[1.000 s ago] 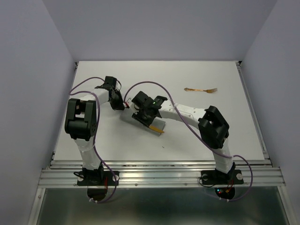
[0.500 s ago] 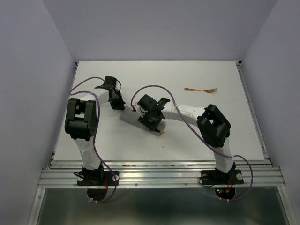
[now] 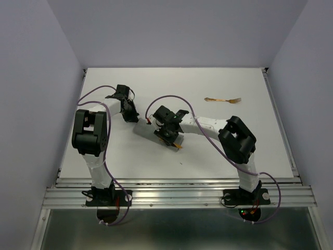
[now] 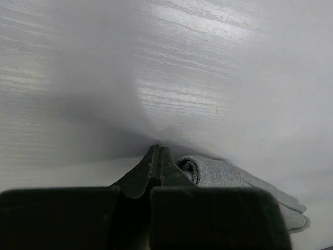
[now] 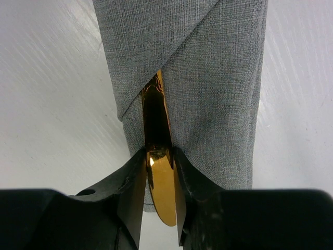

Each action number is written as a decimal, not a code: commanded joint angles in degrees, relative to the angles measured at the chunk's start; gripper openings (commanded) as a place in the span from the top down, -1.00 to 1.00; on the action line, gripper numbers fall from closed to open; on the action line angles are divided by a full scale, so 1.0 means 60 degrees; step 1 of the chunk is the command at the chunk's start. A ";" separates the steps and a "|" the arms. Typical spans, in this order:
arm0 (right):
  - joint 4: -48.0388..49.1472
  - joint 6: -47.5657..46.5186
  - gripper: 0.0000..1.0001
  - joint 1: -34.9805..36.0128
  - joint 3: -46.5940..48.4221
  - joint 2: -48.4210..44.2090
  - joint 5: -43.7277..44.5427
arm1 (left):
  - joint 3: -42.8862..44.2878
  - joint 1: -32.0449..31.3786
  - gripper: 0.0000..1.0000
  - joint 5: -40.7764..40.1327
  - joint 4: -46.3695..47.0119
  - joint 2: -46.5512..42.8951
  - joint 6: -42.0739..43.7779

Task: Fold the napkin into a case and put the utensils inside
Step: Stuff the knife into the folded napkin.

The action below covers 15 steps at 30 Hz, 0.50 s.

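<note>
Surface: A flat white desk [image 3: 234, 151] with a faint streaky grain carried all the things.
Room: Plain pale lilac walls [image 3: 171, 31] closed the desk on the left, the far and the right side.
Case: The narrow grey cloth case [image 3: 143, 129] lay flat on the desk, a little left of the middle, between the two hands and turned diagonal.
Right hand: The right hand [image 5: 158, 156] pinched a golden shiny utensil [image 5: 156, 130] by its handle. The front part of the utensil was under a diagonal fold of the case, and the rear end stuck out behind the fingers.
Left hand: The left hand [image 4: 157, 151] had its fingers pressed together tip to tip, low over the desk and just beside the rolled end of the case. I could not tell if it touched the cloth.
Fork: A thin golden fork [image 3: 222, 99] lay alone on the far right part of the desk, well apart from the case.
Change: Against one second before, the right hand stood closer over the case and hid more of it and of the utensil. Against half a second before, almost nothing differed. The left hand and the fork kept their places.
Edges: The case was well apart from every edge. A ribbed metal rail [image 3: 177, 195] ran along the near edge.
Open room: Bare white surface stretched to the right of the case, toward the rail and toward the far wall.
</note>
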 commanded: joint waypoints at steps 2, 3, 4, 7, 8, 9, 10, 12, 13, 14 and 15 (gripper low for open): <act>0.0086 -0.0144 0.47 -0.0022 0.0236 -0.0338 0.0133 | -0.0163 -0.0068 1.00 0.0060 -0.0081 -0.0125 0.0144; -0.0002 -0.0173 0.49 -0.0022 0.0280 -0.0280 0.0250 | -0.0148 -0.0068 1.00 0.0060 -0.0081 -0.0111 0.0159; -0.0104 -0.0217 0.49 0.0094 0.0324 -0.0265 0.0367 | -0.0148 -0.0068 1.00 0.0060 -0.0081 -0.0096 0.0144; -0.0149 -0.0320 0.54 0.0270 0.0441 -0.0221 0.0574 | -0.0134 -0.0068 1.00 0.0060 -0.0081 -0.0082 0.0144; -0.0164 -0.0335 0.55 0.0271 0.0470 -0.0221 0.0574 | -0.0133 -0.0068 1.00 0.0060 -0.0081 -0.0081 0.0144; -0.0164 -0.0349 0.55 0.0271 0.0500 -0.0206 0.0733 | -0.0133 -0.0068 1.00 0.0060 -0.0081 -0.0081 0.0159; -0.0178 -0.0349 0.55 0.0372 0.0529 -0.0206 0.0865 | -0.0133 -0.0068 1.00 0.0046 -0.0081 -0.0081 0.0144; -0.0193 -0.0349 0.56 0.0475 0.0602 -0.0206 0.1027 | -0.0148 -0.0083 1.00 0.0045 -0.0081 -0.0081 0.0159; -0.0178 -0.0378 0.56 0.0476 0.0646 -0.0221 0.1115 | -0.0163 -0.0083 1.00 0.0045 -0.0081 -0.0067 0.0144; -0.0178 -0.0408 0.56 0.0476 0.0690 -0.0206 0.1130 | -0.0163 -0.0083 1.00 0.0045 -0.0067 -0.0052 0.0130; -0.0193 -0.0423 0.56 0.0476 0.0719 -0.0206 0.1130 | -0.0148 -0.0083 1.00 0.0074 -0.0066 -0.0038 0.0130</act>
